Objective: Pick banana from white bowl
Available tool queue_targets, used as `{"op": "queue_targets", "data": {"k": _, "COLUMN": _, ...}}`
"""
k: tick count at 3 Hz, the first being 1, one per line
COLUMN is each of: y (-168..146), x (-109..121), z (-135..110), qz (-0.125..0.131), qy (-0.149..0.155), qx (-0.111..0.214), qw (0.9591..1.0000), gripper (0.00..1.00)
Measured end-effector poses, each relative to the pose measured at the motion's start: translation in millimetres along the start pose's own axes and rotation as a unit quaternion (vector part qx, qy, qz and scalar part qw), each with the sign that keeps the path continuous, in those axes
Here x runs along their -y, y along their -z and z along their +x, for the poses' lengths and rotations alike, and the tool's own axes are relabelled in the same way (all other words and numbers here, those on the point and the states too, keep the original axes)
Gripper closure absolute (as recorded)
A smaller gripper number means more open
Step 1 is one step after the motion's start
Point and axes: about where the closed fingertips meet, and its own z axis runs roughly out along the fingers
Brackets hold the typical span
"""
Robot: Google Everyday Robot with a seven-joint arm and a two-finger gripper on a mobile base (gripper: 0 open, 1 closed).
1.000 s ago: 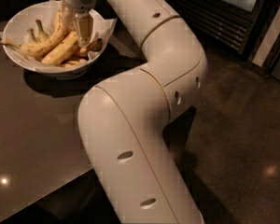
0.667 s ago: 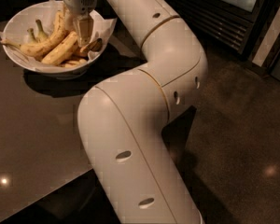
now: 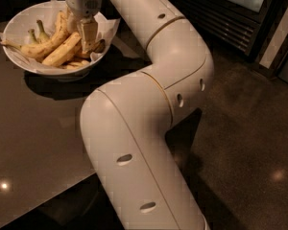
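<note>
Dark, glossy tabletop (image 3: 33, 143) fills the left half of the view, and beyond its edge lies a speckled brown floor (image 3: 249, 143) with a dark cabinet (image 3: 225, 13) at the back. Taking the bowl as the landmark, the table spreads under it and out toward the viewer, while the floor and cabinet lie well off to its right.

Biggest of all is the white arm (image 3: 149, 114), which rises from the bottom edge, bends at a thick elbow to the right of the bowl, and reaches back up and left until its wrist hangs directly over the bowl.

The white bowl (image 3: 14, 30) sits at the table's far left corner, wide and shallow, lined with crinkled white paper (image 3: 110, 28) that pokes past the rim on the right side.

Inside the bowl lie several bananas (image 3: 50, 47), yellow with green stems, piled across the middle and pointing left.

The gripper (image 3: 84, 41) points straight down into the right half of the bowl, its tan fingers (image 3: 90, 32) lowered among the fruit. Whether they actually pinch a banana there cannot be told.
</note>
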Motion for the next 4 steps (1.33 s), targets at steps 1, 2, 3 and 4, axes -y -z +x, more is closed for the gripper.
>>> {"op": "queue_targets", "data": {"k": 1, "y": -4.9, "x": -1.4, "z": 1.4, "qz": -0.005, "qy": 0.000, "qx": 0.004, "qw": 1.0000, "gripper": 0.62}}
{"op": "queue_targets", "data": {"k": 2, "y": -4.9, "x": -1.4, "z": 1.4, "qz": -0.005, "qy": 0.000, "qx": 0.004, "qw": 1.0000, "gripper": 0.85}}
{"op": "queue_targets", "data": {"k": 3, "y": -4.9, "x": -1.4, "z": 1.4, "qz": -0.005, "qy": 0.000, "qx": 0.004, "qw": 1.0000, "gripper": 1.00}}
{"op": "queue_targets", "data": {"k": 4, "y": 15.4, "x": 10.2, "z": 1.7, "qz": 0.039, "qy": -0.005, "qx": 0.001, "qw": 0.9992, "gripper": 1.00}}
